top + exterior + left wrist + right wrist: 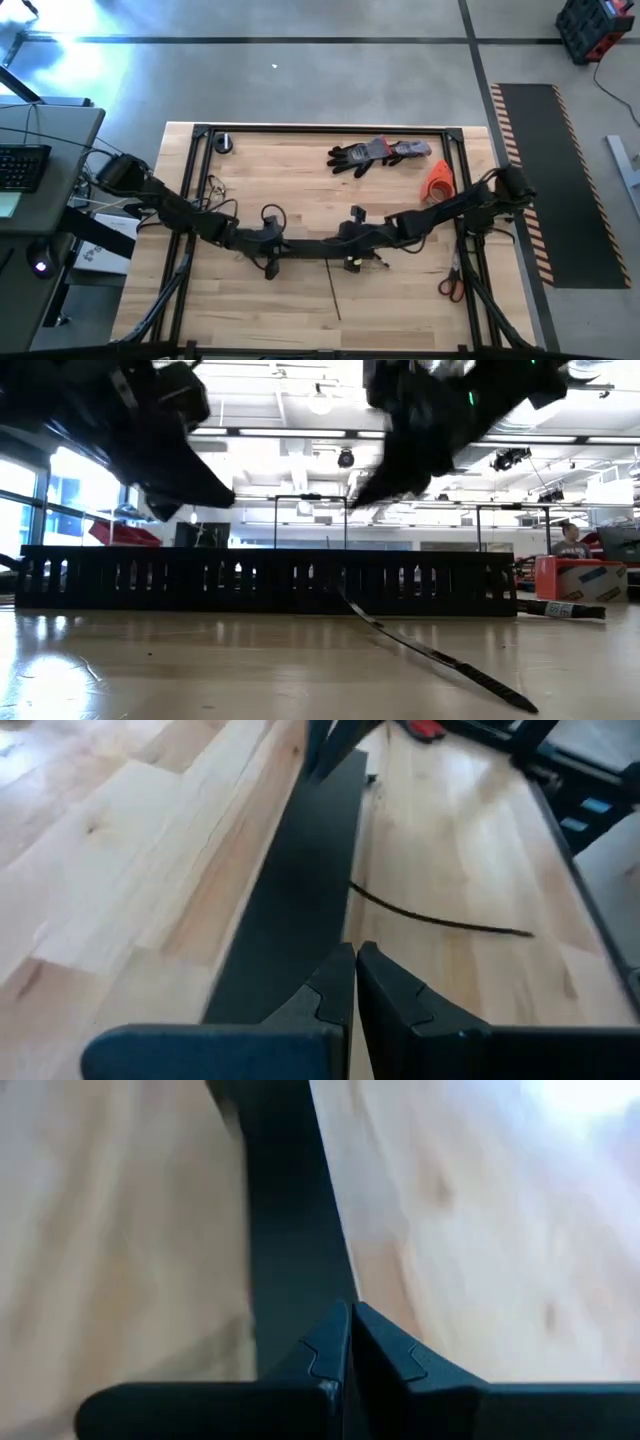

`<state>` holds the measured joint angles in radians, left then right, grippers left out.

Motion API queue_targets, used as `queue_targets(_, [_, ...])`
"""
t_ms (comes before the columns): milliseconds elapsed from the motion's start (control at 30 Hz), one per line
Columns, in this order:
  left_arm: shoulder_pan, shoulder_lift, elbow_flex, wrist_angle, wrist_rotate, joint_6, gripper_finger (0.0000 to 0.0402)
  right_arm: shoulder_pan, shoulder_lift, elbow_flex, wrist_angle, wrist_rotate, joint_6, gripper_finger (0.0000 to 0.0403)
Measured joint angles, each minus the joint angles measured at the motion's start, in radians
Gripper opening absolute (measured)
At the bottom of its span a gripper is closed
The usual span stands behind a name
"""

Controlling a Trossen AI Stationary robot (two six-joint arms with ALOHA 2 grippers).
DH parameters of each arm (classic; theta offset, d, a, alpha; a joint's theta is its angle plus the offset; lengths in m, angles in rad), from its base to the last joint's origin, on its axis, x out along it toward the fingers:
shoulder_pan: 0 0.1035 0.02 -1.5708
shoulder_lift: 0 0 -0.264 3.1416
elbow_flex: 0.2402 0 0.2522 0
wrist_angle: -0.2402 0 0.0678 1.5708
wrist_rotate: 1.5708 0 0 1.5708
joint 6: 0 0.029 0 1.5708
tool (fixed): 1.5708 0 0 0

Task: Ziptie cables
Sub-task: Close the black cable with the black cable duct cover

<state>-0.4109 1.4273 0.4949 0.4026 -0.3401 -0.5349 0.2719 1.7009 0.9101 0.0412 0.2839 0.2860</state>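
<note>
At the centre of the wooden table [300, 300], seen from above, both arms meet over a long black slotted bar [260, 582] that lies flat from nine o'clock to three o'clock across the middle of the boards. From nine o'clock the left arm reaches in, and the left gripper [354, 958] hangs just over the bar with its two fingers pressed together, nothing between them. From three o'clock comes the right arm; the right gripper [349, 1315] is likewise closed on itself, empty, poised over the same bar near the table's middle. A thin dark zip tie [332, 293] lies on the wood from beneath the bar toward six o'clock; in the low view it runs out from the bar's foot toward the camera. A dark cable's white-labelled end sticks out past the bar's right end, near the grippers, and there is a small loose tangle of thin wires at about ten o'clock on the table, near the left arm's elbow; their colours cannot be told. Near twelve o'clock a pair of grey and black gloves [375, 153] lies by the far rim, with an orange object [439, 180] just beside them at two o'clock. Red-handled scissors [451, 285] rest at four o'clock by the table's frame. A small dark round object [224, 143] sits at eleven o'clock.
</note>
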Motion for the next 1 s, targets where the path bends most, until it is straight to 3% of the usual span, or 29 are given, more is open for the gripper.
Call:
queue_targets(233, [0.054, 0.179, 0.006, 0.127, 0.082, 0.024, 0.0, 0.042, 0.002, -0.072, 0.173, -0.005, -0.083, 0.0])
queue_targets(400, [0.068, 0.306, 0.014, 0.244, 0.101, -0.007, 0.0, 0.042, 0.052, -0.234, 0.35, 0.003, 0.058, 0.0])
queue_targets(500, [0.09, 0.315, 0.015, 0.271, 0.126, 0.017, 0.0, 0.042, 0.046, -0.308, 0.436, 0.014, 0.125, 0.0])
queue_targets(633, [0.145, 0.233, 0.01, 0.208, 0.146, 0.098, 0.0, 0.034, 0.027, -0.343, 0.44, 0.059, 0.161, 0.0])
queue_targets(767, [0.203, 0.052, 0.005, -0.012, 0.173, 0.143, 0.0, 0.001, 0.025, -0.337, 0.426, 0.066, 0.162, 0.0])
queue_targets(1000, [0.205, -0.259, 0.007, -0.318, 0.071, 0.109, 0.0, -0.053, 0.014, -0.337, 0.482, 0.063, 0.061, 0.0])
